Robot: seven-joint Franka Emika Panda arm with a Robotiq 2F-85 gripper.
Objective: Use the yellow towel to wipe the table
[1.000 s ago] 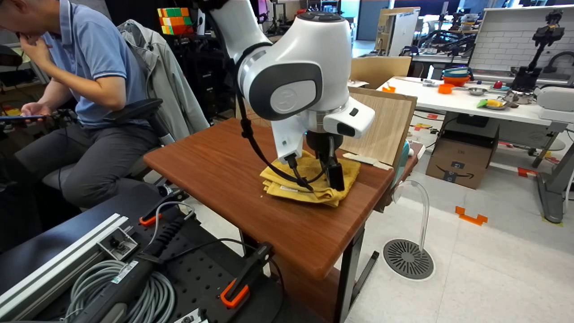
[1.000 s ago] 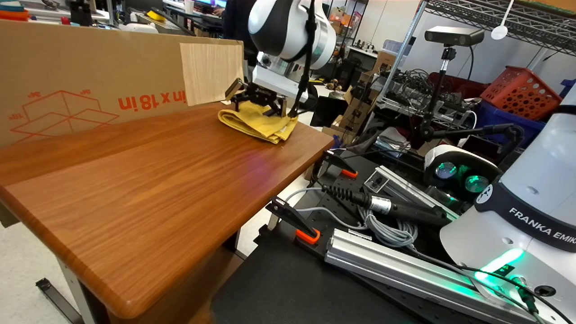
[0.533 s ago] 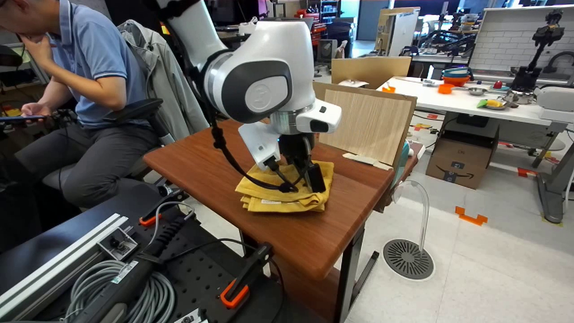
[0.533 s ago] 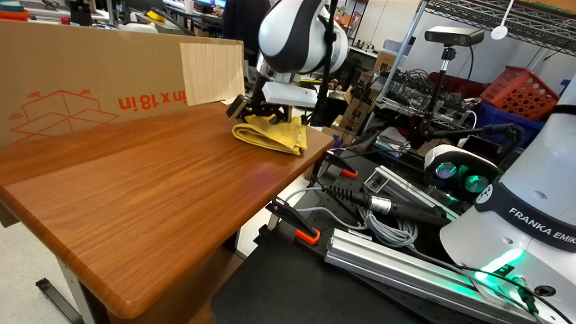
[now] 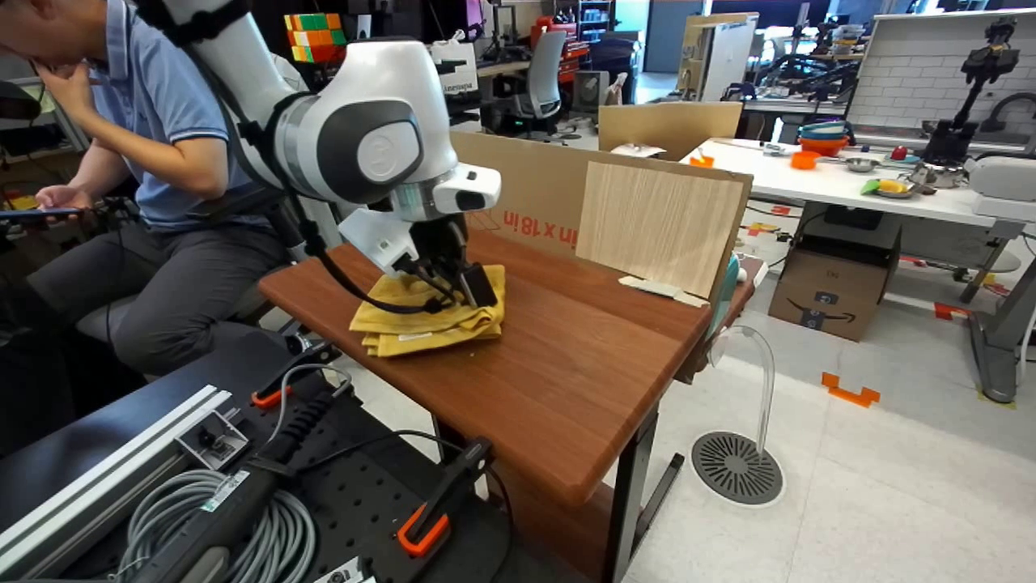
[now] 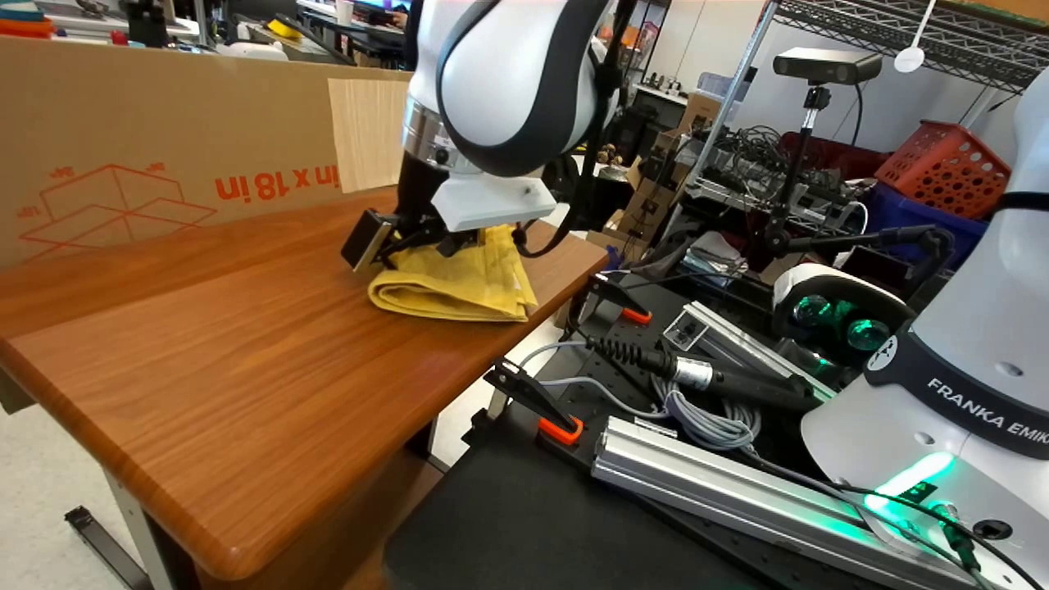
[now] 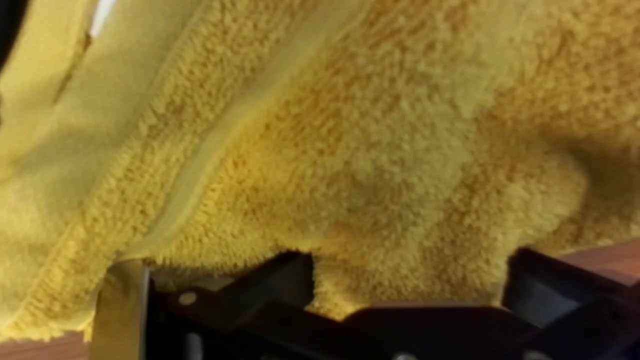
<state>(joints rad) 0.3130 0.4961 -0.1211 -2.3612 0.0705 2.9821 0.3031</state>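
Wiping is judged to be in progress. The claw (image 6: 416, 243), jaws spread wide apart, bears on the yellow towel (image 6: 455, 291) from above and does not appear to pinch it. The yellow towel lies folded on the surface (image 6: 262, 360), near the edge opposite the cardboard panel (image 6: 270, 131) and well apart from that panel. The area wiped cannot be determined. Work probably remaining: the strip along the foot of the cardboard panel, then withdrawal of the claw.
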